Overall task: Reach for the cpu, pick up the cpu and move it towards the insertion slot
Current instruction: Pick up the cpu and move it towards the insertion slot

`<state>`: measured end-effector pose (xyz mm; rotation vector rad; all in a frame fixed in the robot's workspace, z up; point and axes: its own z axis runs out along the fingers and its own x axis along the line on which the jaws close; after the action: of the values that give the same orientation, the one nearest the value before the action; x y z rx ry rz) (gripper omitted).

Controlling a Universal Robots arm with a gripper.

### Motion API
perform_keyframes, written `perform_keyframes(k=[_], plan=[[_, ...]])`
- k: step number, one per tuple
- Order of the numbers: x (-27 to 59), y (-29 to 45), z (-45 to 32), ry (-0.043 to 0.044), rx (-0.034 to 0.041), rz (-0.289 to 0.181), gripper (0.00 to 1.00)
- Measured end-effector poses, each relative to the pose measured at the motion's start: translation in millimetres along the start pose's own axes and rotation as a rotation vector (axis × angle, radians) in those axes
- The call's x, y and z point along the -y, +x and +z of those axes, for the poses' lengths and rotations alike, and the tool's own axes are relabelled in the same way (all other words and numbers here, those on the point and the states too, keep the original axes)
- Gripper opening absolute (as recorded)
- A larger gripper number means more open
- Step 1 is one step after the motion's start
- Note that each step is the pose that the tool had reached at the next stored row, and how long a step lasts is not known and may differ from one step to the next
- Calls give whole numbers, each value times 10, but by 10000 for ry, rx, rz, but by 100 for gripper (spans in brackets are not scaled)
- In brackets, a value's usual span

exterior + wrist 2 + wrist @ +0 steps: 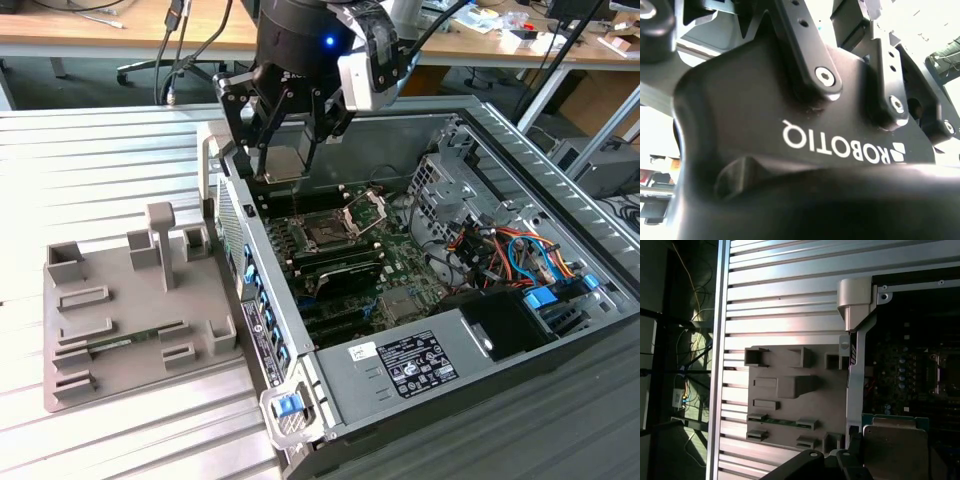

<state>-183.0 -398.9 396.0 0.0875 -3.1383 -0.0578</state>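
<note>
Even, soft daylight across the exterior view, with a small blue glow on the arm above the gripper [285, 150] and only faint shadow under it. In the second wrist view, the gripper body sits dark and blurred up close against blown-out white. First wrist view: bright slats, the computer case [920, 355] interior murky beside them.
</note>
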Motion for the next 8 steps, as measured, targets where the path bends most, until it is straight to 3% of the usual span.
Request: perform_keyframes(k=[8], plan=[[4,-64,0,-1,1,-1,55]])
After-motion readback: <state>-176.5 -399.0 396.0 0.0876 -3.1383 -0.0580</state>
